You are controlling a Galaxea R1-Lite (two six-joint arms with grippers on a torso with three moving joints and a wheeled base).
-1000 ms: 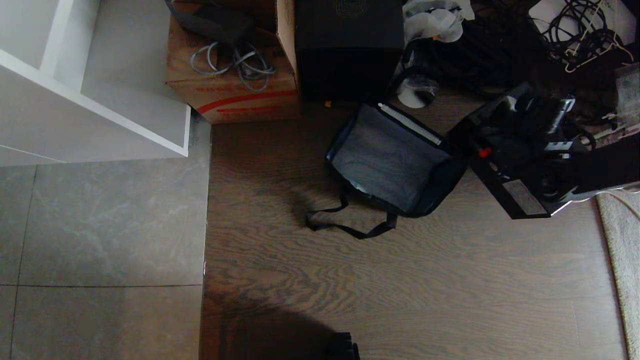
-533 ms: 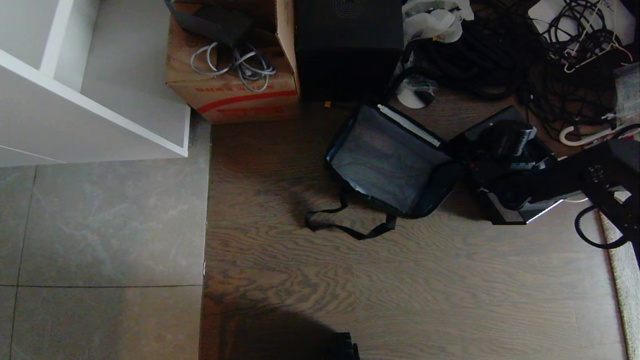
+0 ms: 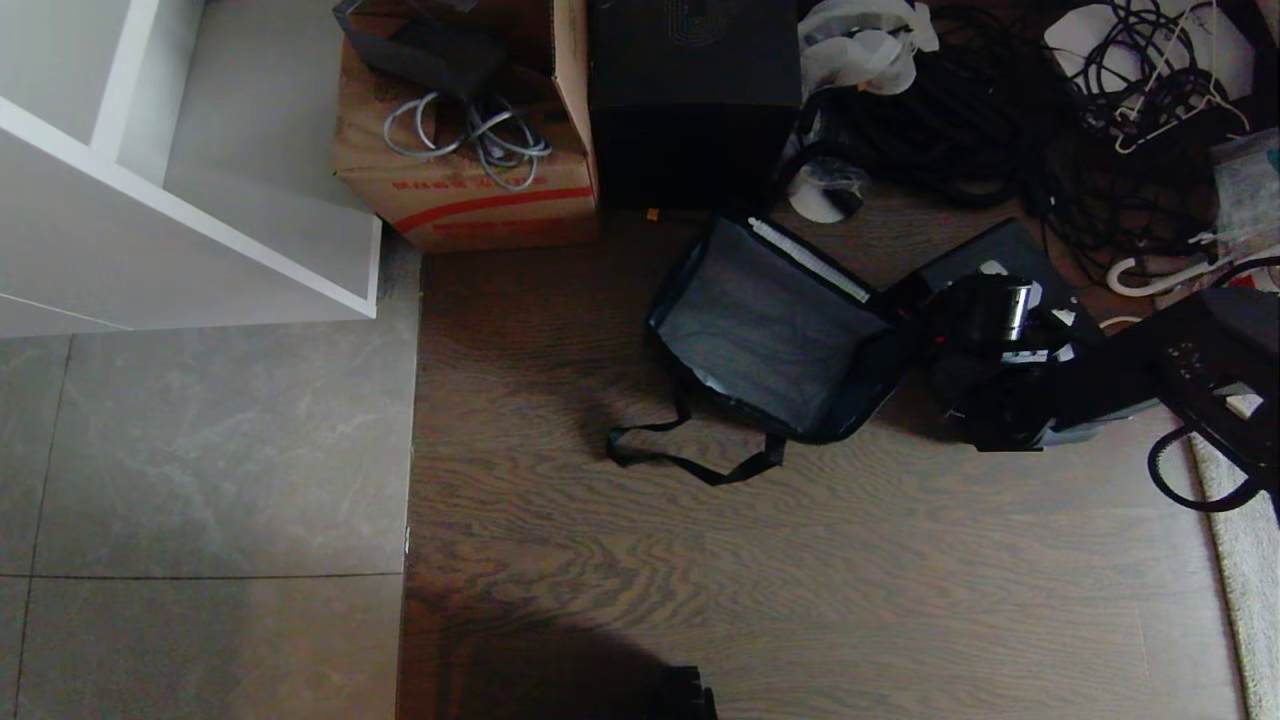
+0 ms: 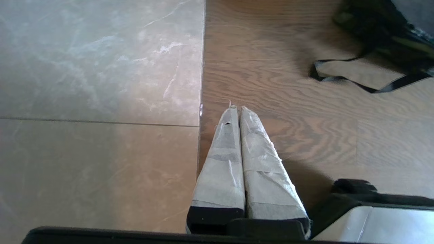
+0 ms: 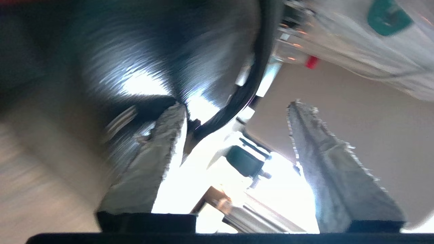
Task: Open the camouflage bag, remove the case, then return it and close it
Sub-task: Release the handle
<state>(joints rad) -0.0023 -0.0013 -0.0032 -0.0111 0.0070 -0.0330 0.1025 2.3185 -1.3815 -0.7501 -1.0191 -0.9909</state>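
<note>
The camouflage bag (image 3: 770, 330) lies open on the wood floor, its grey inside showing with nothing in it, and its black strap (image 3: 690, 462) trails toward me. The black case (image 3: 1000, 262) rests on the floor against the bag's right side. My right gripper (image 3: 965, 350) hovers low over the case. In the right wrist view this gripper (image 5: 237, 105) is open, with the case's curved black handle (image 5: 252, 81) beside one finger and not clamped. My left gripper (image 4: 237, 107) is shut and parked over the floor, well short of the strap (image 4: 356, 84).
Behind the bag stand a brown cardboard box with a red stripe (image 3: 470, 150) and a taller plain black box (image 3: 695, 100). Tangled black cables (image 3: 1000, 110) fill the back right. A white cabinet (image 3: 180, 200) stands at the left, and a pale rug edge (image 3: 1240, 540) at the right.
My right arm has brought the case down and in toward the bag. The case hung tilted in the air before and now rests on the floor beside the bag.
</note>
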